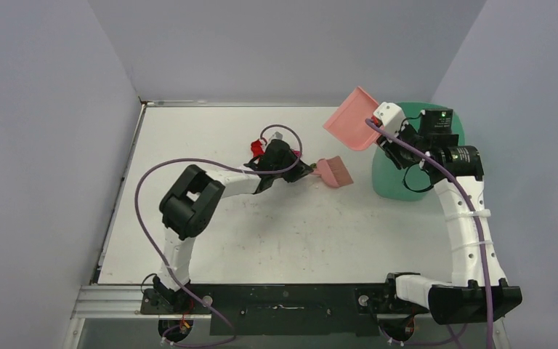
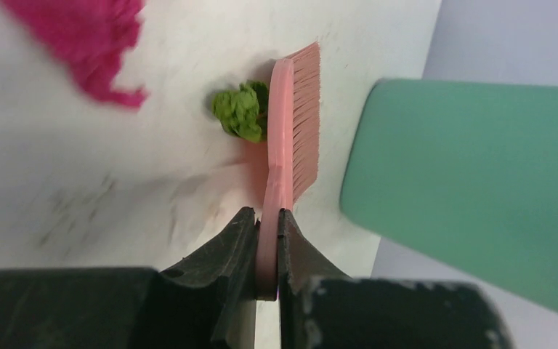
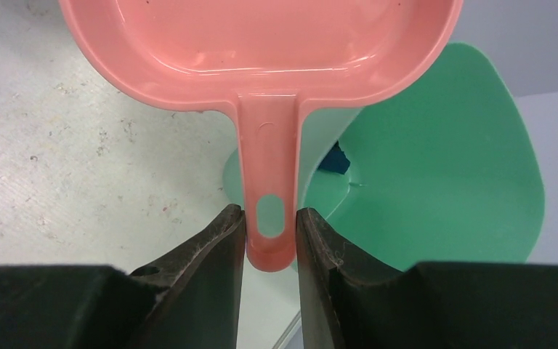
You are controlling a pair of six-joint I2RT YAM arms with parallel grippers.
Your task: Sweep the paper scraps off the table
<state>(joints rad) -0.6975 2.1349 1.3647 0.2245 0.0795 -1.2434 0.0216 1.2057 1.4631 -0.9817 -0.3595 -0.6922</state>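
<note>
Paper scrap (image 2: 240,113), green, touches brush (image 2: 282,145) clamped in left hand (image 2: 267,222).

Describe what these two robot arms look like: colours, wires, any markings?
The left arm and right arm match: white rounded links joined by chunky black joints. A purple cable trails along each. Each ends in two black wedge-shaped fingers. A small green light glows near the right wrist.

Lab test cell: plain grey walls (image 1: 43,145) enclose the table (image 1: 261,240).
</note>
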